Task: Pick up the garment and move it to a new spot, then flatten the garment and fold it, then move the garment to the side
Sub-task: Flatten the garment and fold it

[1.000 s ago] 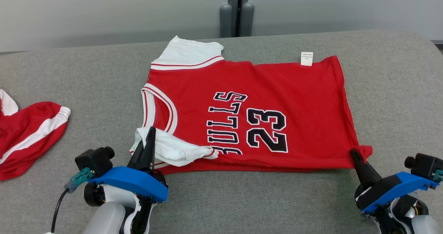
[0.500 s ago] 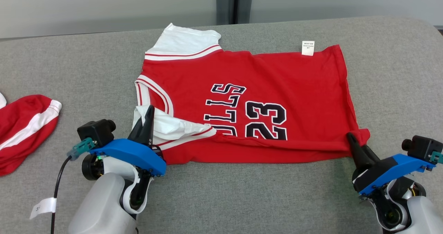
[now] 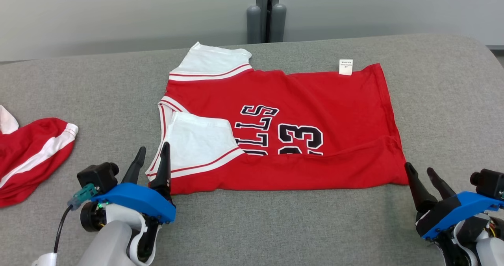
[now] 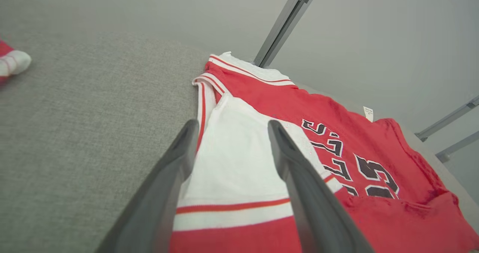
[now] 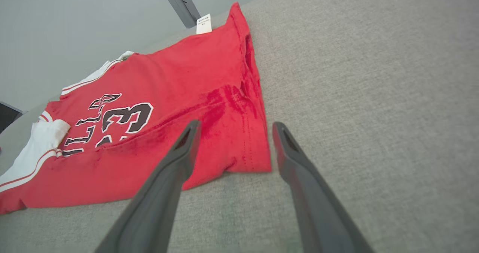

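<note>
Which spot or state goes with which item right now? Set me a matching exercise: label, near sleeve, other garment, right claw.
1. white label
2. near white sleeve
3. second red garment
4. right claw

A. far left of the grey surface
B. folded onto the red jersey
C. at the jersey's far edge
D. open, at the jersey's near right corner

Pairs: 1-C, 2-B, 3-A, 4-D.

The left gripper [image 3: 154,146] sits low at the left of the head view, jaws spread apart, its dark fingers [image 3: 163,167] pointing up from a blue wrist housing [image 3: 138,201] and pale forearm [image 3: 108,244]. The right gripper [image 3: 418,167], low right, also has parted jaws and leans up-left.
</note>
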Available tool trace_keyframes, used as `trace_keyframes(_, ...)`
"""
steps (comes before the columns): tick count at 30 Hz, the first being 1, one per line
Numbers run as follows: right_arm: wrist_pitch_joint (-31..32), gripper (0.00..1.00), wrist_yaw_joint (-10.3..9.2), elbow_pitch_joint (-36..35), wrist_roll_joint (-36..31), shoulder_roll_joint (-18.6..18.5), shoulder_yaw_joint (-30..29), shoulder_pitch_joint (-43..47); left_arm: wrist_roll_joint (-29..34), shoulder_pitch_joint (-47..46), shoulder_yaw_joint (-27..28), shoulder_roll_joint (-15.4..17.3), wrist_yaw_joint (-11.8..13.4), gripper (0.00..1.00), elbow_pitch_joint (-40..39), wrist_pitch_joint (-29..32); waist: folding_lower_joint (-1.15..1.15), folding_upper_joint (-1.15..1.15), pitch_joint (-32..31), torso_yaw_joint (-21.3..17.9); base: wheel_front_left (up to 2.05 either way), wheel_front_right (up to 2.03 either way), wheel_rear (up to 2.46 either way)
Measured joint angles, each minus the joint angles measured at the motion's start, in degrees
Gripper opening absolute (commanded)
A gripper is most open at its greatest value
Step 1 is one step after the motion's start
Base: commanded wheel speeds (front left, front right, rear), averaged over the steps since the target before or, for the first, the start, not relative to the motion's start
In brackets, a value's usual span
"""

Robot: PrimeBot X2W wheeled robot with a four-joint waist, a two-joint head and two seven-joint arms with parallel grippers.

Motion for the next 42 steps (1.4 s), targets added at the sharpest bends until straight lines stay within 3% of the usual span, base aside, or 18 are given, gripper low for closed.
trace_keyframes(11,-0.5,1.0,0.0,2.2,-4.2,-2.2,1.7,-0.9,3.4,3.2,-3.5,2.0,0.8,1.0,2.0,0.4,0.0,0.0,0.1,0.5,0.0,0.0,0.0)
trace_keyframes(28,-2.5,1.0,0.0,17.6,-7.1,-2.6,5.6,-8.5,5.6,0.5,-6.8,1.4,1.3,1.0,7.1,1.9,0.0,-0.02,2.7,1.3,0.0,0.0,0.0)
trace_keyframes(29,-2.7,0.53,-0.01,18.2,-6.7,-2.7,5.9,-8.9,5.6,0.2,-6.9,1.3,1.2,0.65,7.4,2.2,0.0,-0.02,2.7,1.4,0.0,0.0,0.0)
trace_keyframes(30,-3.1,0.2,-0.01,18.7,-6.4,-2.7,6.2,-9.2,5.5,0.0,-7.1,1.2,1.2,0.33,7.6,2.5,0.0,-0.02,2.7,1.5,0.0,0.0,0.0)
trace_keyframes(31,-3.3,0.0,-0.01,19.1,-6.0,-2.8,6.5,-9.5,5.5,-0.1,-7.1,1.2,1.2,0.0,7.8,2.6,0.0,-0.02,2.6,1.6,0.0,0.0,0.0)
trace_keyframes(42,-7.1,0.0,0.0,21.4,-1.6,-3.1,10.4,-8.3,3.7,1.6,-7.2,0.4,0.6,0.0,8.8,1.0,0.01,-0.01,-1.3,2.7,0.0,0.0,0.0)
